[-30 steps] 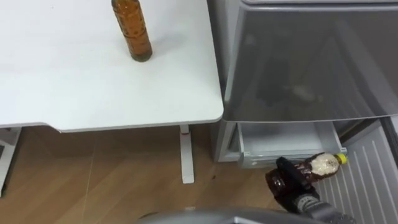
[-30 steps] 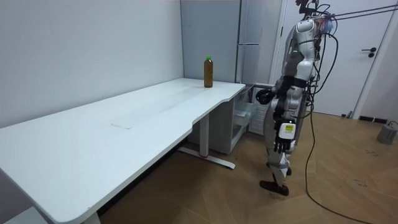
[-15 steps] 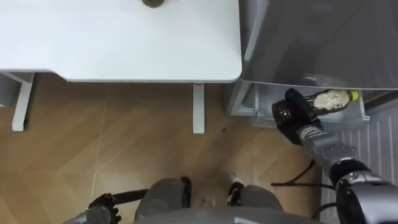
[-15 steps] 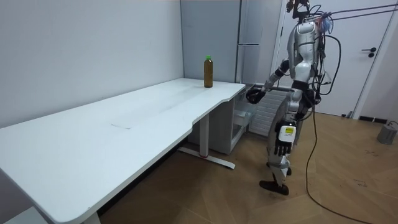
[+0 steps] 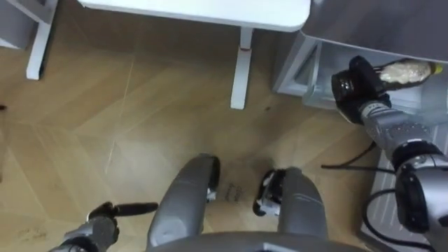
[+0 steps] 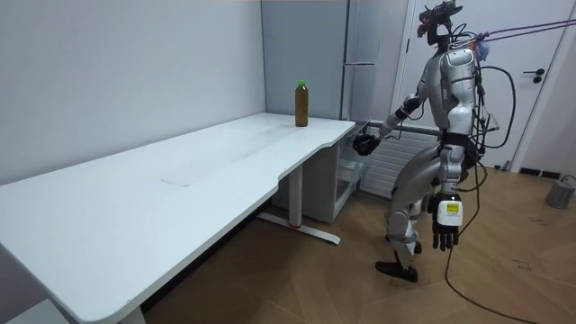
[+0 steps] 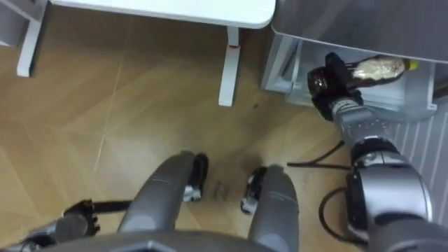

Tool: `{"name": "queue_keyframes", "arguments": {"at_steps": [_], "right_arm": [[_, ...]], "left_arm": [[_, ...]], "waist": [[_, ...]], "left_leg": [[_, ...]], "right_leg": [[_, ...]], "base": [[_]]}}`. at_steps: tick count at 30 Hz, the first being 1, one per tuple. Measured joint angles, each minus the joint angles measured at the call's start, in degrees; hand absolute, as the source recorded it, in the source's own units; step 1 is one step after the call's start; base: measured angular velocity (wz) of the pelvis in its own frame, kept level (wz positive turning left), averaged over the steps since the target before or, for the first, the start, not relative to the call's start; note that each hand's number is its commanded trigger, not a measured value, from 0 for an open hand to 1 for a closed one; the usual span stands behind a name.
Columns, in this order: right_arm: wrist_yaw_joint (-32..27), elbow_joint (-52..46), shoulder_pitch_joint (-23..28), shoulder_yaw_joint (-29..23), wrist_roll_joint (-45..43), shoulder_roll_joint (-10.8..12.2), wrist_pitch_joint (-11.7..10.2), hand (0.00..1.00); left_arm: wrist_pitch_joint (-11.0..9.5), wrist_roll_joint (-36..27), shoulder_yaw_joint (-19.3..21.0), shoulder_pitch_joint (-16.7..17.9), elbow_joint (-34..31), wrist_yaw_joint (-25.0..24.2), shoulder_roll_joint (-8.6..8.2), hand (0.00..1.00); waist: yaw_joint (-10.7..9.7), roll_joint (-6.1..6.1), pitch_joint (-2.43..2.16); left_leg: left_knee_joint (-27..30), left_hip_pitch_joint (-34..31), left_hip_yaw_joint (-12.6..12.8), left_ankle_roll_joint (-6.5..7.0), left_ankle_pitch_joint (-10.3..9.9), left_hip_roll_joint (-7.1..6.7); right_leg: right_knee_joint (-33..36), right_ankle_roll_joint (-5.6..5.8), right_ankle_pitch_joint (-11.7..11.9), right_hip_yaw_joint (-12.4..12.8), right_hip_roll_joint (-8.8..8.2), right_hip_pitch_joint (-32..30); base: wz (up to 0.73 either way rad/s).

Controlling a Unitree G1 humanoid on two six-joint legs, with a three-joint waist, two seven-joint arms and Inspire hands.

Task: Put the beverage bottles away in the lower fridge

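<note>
1. Nearest the head camera, at the lower left of the eye views, the left hand hangs beside the robot's leg with its fingers slack and holding nothing. In the room view it dangles below the hip.
2. Under it lies the wooden floor, where the robot stands on two feet facing the foot of the fridge.
3. Further out on the robot's right, the right hand reaches forward on an outstretched arm with its fingers wrapped round a drink bottle.
4. The bottle lies on its side in that grasp, its yellow cap pointing to the view's right – away from the palm.
5. The bottle shows against the open white drawer at the bottom of the fridge. Whether it rests on the drawer or is held just clear of it cannot be told.
6. Left of the drawer stands the white table leg, with the edge of the white table above it.
7. Farther off, in the room view, a second bottle of brown drink with a green cap stands upright at the far end of the table – well apart from both hands.
8. Behind that end of the table rises the tall grey fridge.
</note>
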Motion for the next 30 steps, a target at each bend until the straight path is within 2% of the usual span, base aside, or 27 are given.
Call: {"name": "queue_keyframes", "arguments": {"at_steps": [2, 5, 8, 11, 12, 13, 14, 20, 23, 30], "right_arm": [[-0.3, -0.2, -0.9, 0.0, 0.0, -0.2, -0.4, 1.00], [-0.8, -2.1, -1.1, 0.0, 0.0, -0.4, -1.0, 1.00], [-1.2, -3.6, -1.7, 0.0, 0.0, -0.5, -1.1, 1.00], [-2.5, -3.6, -2.4, 0.0, 0.0, -1.3, -1.1, 1.00], [-2.7, -3.6, -2.6, 0.0, 0.0, -1.7, -1.1, 0.48], [-3.0, -3.6, -2.8, 0.0, 0.4, -2.5, -1.1, 0.02], [-3.3, -3.6, -3.2, 0.0, 1.3, -3.2, -1.1, 0.00], [-4.4, -3.6, -5.8, 0.0, 4.2, -5.5, -1.2, 0.00], [-4.7, -3.6, -6.0, 0.0, 4.5, -6.1, -1.3, 0.00], [-6.1, -3.9, -6.0, 0.0, 4.7, -6.2, -1.8, 0.00]], "left_arm": [[0.0, 0.1, 0.0, 0.2, -0.5, 0.3, 0.39, 0.00], [0.3, 0.1, 0.0, 0.5, -1.7, 0.9, 0.70, 0.00], [0.3, 0.5, 0.0, 0.9, -2.8, 1.3, 0.79, 0.00], [0.4, 0.4, -0.2, 1.4, -4.0, 2.1, 0.96, 0.00], [0.4, 0.4, -0.2, 1.4, -4.1, 2.2, 1.03, 0.00], [0.4, 0.4, -0.2, 1.3, -4.2, 2.2, 1.14, 0.00], [0.4, 0.4, -0.2, 1.4, -4.2, 2.2, 1.16, 0.00], [0.4, 0.5, -0.2, 1.4, -4.9, 3.1, 1.23, 0.00], [0.2, 0.5, -0.5, 1.5, -5.1, 4.1, 1.26, 0.00], [0.2, 0.5, -1.0, 1.7, -6.2, 4.5, 1.31, 0.00]], "waist": [[0.0, 0.02, -0.01], [0.2, 0.04, -0.03], [0.2, 0.04, -0.04], [0.0, 0.05, -0.08], [0.1, 0.06, -0.09], [0.1, 0.03, -0.09], [0.3, 0.03, -0.08], [0.2, -0.36, -0.05], [0.1, -0.39, -0.06], [0.0, -0.48, -0.08]], "left_leg": [[3.7, -2.4, -0.5, -0.24, -1.4, 0.22], [7.9, -4.9, -0.4, -0.32, -3.2, 0.23], [11.3, -7.2, -0.3, -0.42, -4.5, 0.26], [14.4, -9.2, -0.1, -0.24, -5.6, -0.04], [15.1, -9.7, -0.1, -0.24, -5.8, -0.13], [16.4, -10.6, -0.1, -0.23, -6.2, -0.38], [18.0, -11.4, 0.0, -0.28, -7.0, -0.40], [24.5, -14.2, -0.1, -0.54, -10.0, -0.17], [26.1, -14.5, -0.1, -0.48, -10.9, 0.25], [27.7, -15.4, 0.0, -0.10, -11.6, 0.28]], "right_leg": [[3.1, -0.53, -1.0, -0.1, 0.09, -2.0], [7.1, -0.27, -2.9, 0.4, -0.18, -4.4], [10.6, -0.56, -4.0, 1.0, -0.27, -6.9], [14.2, -0.89, -5.7, 1.1, -1.27, -8.8], [14.9, -0.96, -6.0, 1.1, -1.48, -9.3], [16.5, -1.17, -6.6, 1.3, -1.92, -10.2], [18.1, -1.21, -7.3, 1.5, -2.00, -11.1], [24.1, -1.35, -10.0, 2.4, -2.03, -13.9], [25.2, -1.00, -10.8, 2.4, -1.81, -14.0], [26.3, -0.78, -10.9, 2.7, -1.70, -14.7]], "base": [[0.00], [-0.03], [-0.04], [0.10], [0.15], [0.08], [0.00], [-0.05], [-0.06], [-0.01]]}}
